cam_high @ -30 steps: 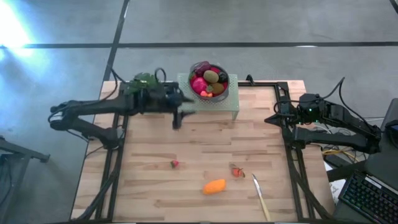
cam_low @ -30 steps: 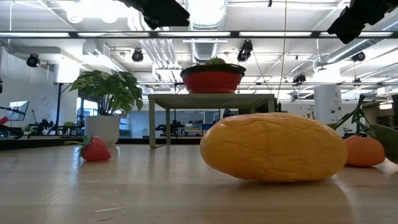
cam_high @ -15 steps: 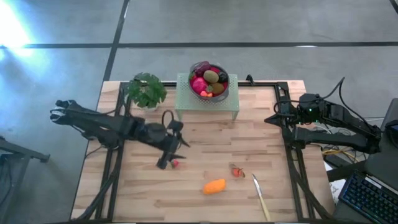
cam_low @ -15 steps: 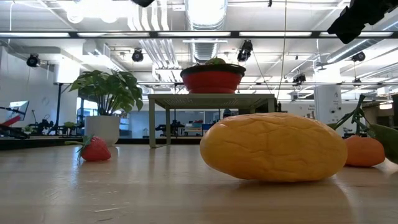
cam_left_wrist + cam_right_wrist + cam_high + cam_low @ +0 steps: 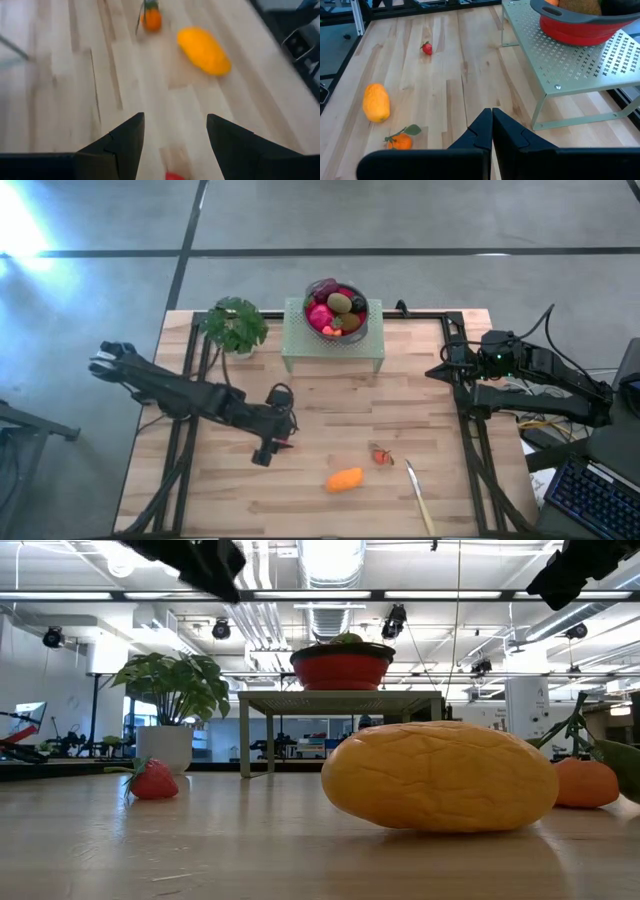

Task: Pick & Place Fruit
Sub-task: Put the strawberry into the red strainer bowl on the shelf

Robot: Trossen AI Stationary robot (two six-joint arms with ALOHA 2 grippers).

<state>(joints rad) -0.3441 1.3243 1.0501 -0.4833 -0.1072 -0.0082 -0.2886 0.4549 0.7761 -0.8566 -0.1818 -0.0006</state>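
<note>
Since the earlier frame, the left gripper point(image 5: 268, 452) has swung from the raised stand down over the small red strawberry point(image 5: 283, 443) on the wooden table point(image 5: 420, 390), its fingers point(image 5: 122, 145) part open and still well above it. The fruit-filled red bowl point(image 5: 336, 308) sits well apart. Closing off-centre could nudge the berry away. The right gripper point(image 5: 492, 126) waits shut at the table's right edge.

— Any lettering, labels or numbers readable anywhere?

— None. The tabletop point(image 5: 330, 405) is bare wood, the red bowl point(image 5: 585, 22) and the perforated stand point(image 5: 580, 60) under it carry only punched holes, and the fruit is unmarked. Anything in the room behind is too far off to read.
</note>
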